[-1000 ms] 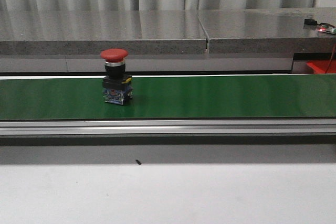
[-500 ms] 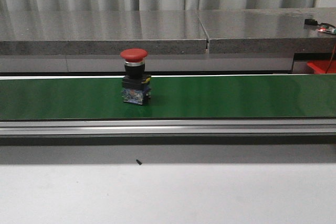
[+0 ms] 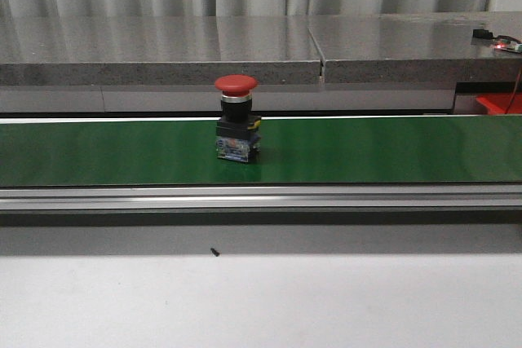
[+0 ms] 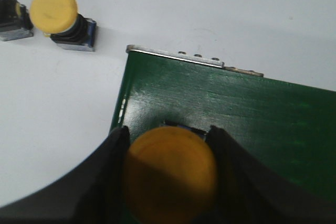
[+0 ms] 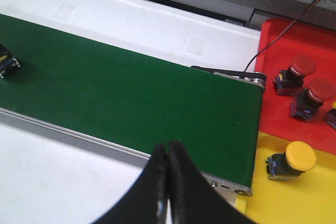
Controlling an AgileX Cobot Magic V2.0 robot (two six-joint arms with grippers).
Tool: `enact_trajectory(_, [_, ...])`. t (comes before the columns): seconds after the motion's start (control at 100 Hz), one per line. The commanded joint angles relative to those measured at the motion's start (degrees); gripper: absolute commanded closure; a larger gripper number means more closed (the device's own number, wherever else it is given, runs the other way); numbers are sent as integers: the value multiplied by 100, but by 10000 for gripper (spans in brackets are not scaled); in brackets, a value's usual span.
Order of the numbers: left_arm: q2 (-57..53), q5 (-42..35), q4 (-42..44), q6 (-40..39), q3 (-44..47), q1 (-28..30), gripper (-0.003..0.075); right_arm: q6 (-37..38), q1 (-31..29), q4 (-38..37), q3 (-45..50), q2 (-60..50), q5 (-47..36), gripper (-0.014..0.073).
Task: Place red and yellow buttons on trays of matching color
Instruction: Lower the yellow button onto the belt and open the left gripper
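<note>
Riding rightward along the green belt (image 3: pixel 367 151) since the earlier frames, the red button (image 3: pixel 237 129) is now standing upright near the belt's middle. At the belt's end, the left claw (image 4: pixel 169 174) is clamping a yellow button (image 4: pixel 170 174); another yellow button (image 4: pixel 59 17) is lying on the white surface (image 4: pixel 52 108). The right claw (image 5: pixel 168 174) is hovering with fingers pressed together over the belt's near edge, beside the red tray (image 5: pixel 310 38) holding two red buttons (image 5: pixel 307 85) and the yellow tray (image 5: pixel 294 198) holding one yellow button (image 5: pixel 294 161)

The front view looks low and level across the green belt (image 3: pixel 367 151), while the left wrist view hangs close above its left end and the right wrist view higher above its right end.
</note>
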Motion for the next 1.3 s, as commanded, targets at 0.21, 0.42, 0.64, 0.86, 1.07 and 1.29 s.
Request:
enact_trajectory(0.21, [-101,-337,-242,4,-102,-83,650,-64,3,96,-142,-38,-318,662])
enact_trajectory(0.42, [94,-251,-242,14,-102,-83,555,-64,3,96,-142,-38,-318,662])
enact_trajectory(0.64, [94,-223,-252,31,-102,-134,315,-64,3,96,-142,-38,-318,662])
enact_trajectory(0.86, [61,-221,-252,52,-113,-408,174,-64,3,96,-142,-38,-318,662])
enact_trajectory(1.07, [-191,-232,-255,52,-122,-741,171,-64,3,96,-142,-38,-318,662])
enact_trajectory(1.29, [-738,-267,-215,52,-122,-795,171,-64,3,96,-142,-38,-318,662])
